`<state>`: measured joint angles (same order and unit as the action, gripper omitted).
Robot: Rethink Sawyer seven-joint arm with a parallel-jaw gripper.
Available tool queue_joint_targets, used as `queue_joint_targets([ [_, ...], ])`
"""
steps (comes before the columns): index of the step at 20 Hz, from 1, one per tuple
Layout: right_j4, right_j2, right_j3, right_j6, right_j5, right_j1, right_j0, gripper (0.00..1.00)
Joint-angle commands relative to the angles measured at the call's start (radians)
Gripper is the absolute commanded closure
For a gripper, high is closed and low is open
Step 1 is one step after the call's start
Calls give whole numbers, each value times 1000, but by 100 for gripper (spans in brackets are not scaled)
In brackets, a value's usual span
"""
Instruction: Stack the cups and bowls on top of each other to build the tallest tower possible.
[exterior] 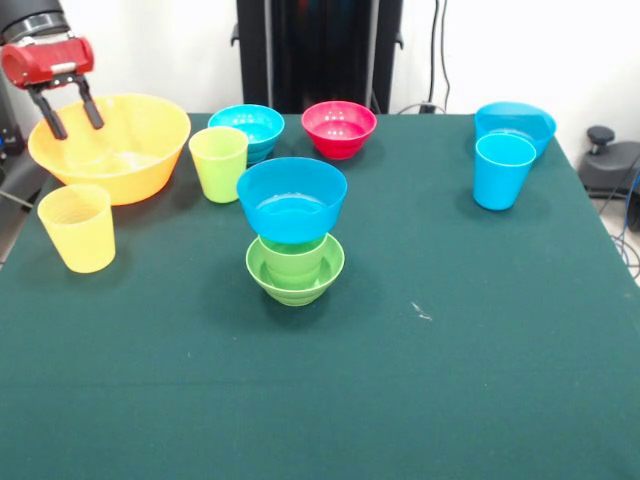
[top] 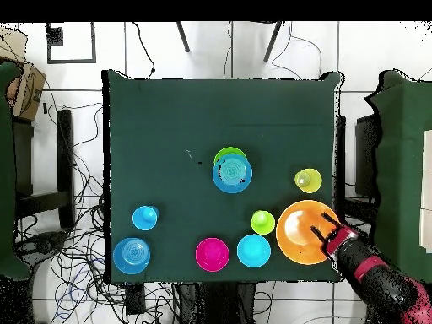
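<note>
Plastic stock: cups and bowls, all thin-walled and glossy; judged light, stiff, slippery, unlikely to break.
Pincer (exterior: pixel 71 114): empty, two dark fingers (exterior: pixel 50 118) apart, hanging over the rim of the yellow-orange bowl (exterior: pixel 130 160).
Yellow-orange bowl: directly below the pincer; widest piece, judged awkward to lift except by pinching the rim wall.
Pale yellow cup (exterior: pixel 77 228): just beside that bowl, close to the pincer.
Yellow-green cup (exterior: pixel 218 163): on the bowl's other side, near.
Small blue bowl (exterior: pixel 247 128) and red bowl (exterior: pixel 339 127): further along from the pincer, side by side.
Tower (exterior: pixel 294 235): well apart from the pincer, mid-table; green bowl (exterior: pixel 296 278) as base, green cup (exterior: pixel 292 257) in it, blue bowl (exterior: pixel 292 197) on top (seated a little off-centre).
Sky blue cup (exterior: pixel 503 170) and shallow blue bowl (exterior: pixel 515 123): farthest from the pincer, touching or nearly so.
Hold points: cups by one finger inside the lip, one outside; bowls likewise at the rim (tapered sides likely to slide out of a squeeze).
Front view only: tower's layers and height, finger gap.
Overhead view only: top bowl's offset (top: pixel 232 174) over the base, pincer (top: pixel 325 229) reaching inside the big bowl's outline.
</note>
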<state>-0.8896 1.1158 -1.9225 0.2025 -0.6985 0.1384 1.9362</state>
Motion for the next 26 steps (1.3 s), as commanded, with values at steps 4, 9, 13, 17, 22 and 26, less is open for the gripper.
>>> queue_joint_targets([
  [4,-24,-5,122,-334,-82,2,-88,0],
  [9,-64,-18,89,-322,-3,-16,-85,0],
  [13,-70,-35,108,-311,21,-41,-92,0],
  [17,-56,-55,167,-378,-12,-100,-96,0],
  [22,-31,-61,254,-469,-58,-175,-103,0],
  [26,-3,-50,287,-489,-101,-171,-114,0],
])
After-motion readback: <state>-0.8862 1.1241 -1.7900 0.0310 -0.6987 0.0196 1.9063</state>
